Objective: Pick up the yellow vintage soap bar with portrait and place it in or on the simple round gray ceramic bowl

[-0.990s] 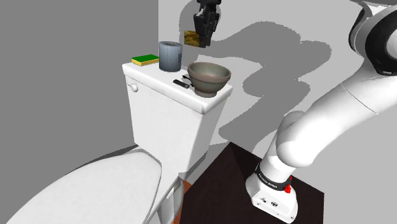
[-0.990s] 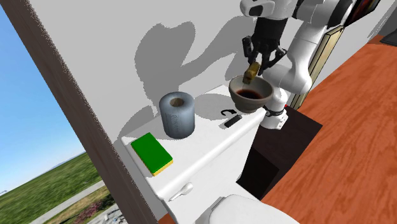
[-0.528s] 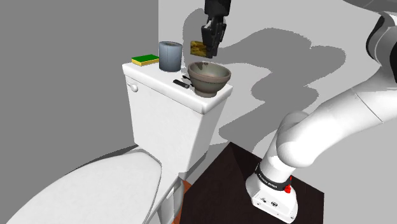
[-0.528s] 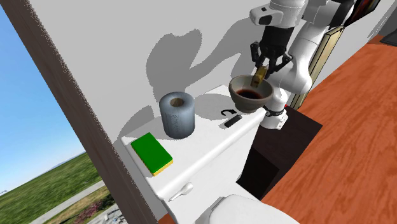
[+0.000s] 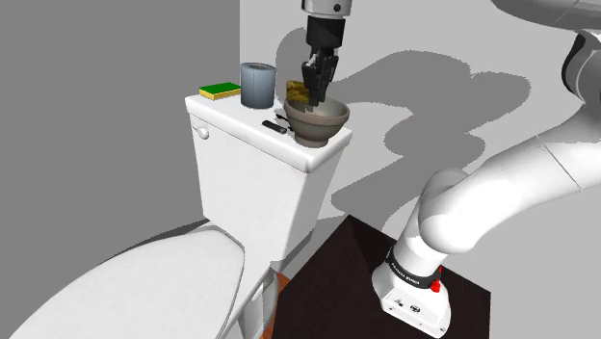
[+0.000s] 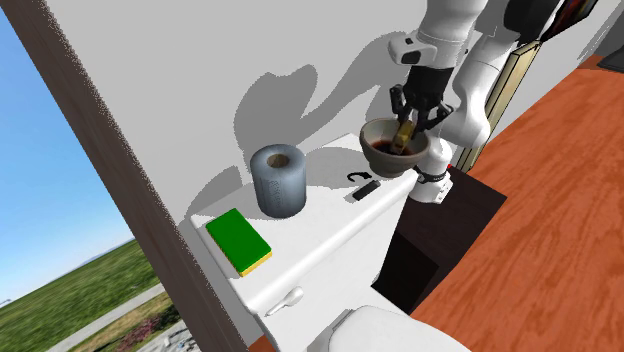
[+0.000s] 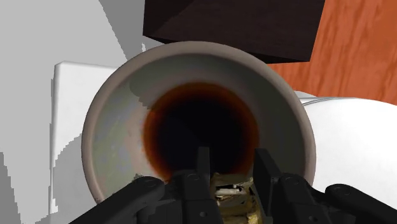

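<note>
Here's the end effector (image 5: 317, 85), hanging straight down from the white arm, right over the mouth of the bowl (image 5: 323, 125). It's clenched on the yellow-brown soap bar (image 7: 232, 191). In the wrist view both black fingers (image 7: 203, 162) press against the bar's sides, one on each.

The soap sits at about rim height, over the bowl's opening and close to the rim. In the shoulder view it pokes out on the left of the fingers. Whether it touches the bowl's inner wall, I cannot tell.

The bowl is grey-brown outside, with a dark reddish-brown well in the middle. It stands at one end of the white toilet tank lid (image 5: 241, 114).

Along that lid, just beside the bowl, lies a small black item (image 6: 362, 187). Past it stands a grey roll (image 6: 279, 180), upright with its hollow core facing up. At the far end lies a green-topped sponge (image 6: 239, 241) with a yellow underside, well apart from the bowl.

Below the tank is the white toilet seat lid (image 5: 125, 284). The arm's base sits on a dark stand (image 5: 337, 255), with orange-red wood floor (image 6: 545, 210) around it.
</note>
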You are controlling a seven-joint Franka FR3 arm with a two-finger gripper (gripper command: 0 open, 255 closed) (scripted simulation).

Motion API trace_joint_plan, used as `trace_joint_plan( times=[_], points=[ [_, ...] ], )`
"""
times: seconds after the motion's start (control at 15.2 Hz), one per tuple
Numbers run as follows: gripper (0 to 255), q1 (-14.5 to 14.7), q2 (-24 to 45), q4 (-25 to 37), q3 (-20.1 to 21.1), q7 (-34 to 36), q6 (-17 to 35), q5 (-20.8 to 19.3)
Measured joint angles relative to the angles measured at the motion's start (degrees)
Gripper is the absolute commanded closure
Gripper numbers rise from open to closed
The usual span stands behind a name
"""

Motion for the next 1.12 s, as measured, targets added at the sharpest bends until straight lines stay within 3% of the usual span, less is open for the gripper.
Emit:
trace_joint_plan(
  times=[0.4,0.46,0.86,1.12],
  points=[
    [255,0.01,-0.26,-0.98,-0.02,-0.01,0.79,0.0],
    [0,0.0,-0.26,-1.0,-0.03,-0.01,0.8,0.0],
    [0,0.0,-0.25,-1.04,-0.03,-0.01,0.82,0.0],
    [0,-0.07,2.54,7.08,0.28,0.16,-4.49,-0.05]
  ],
)
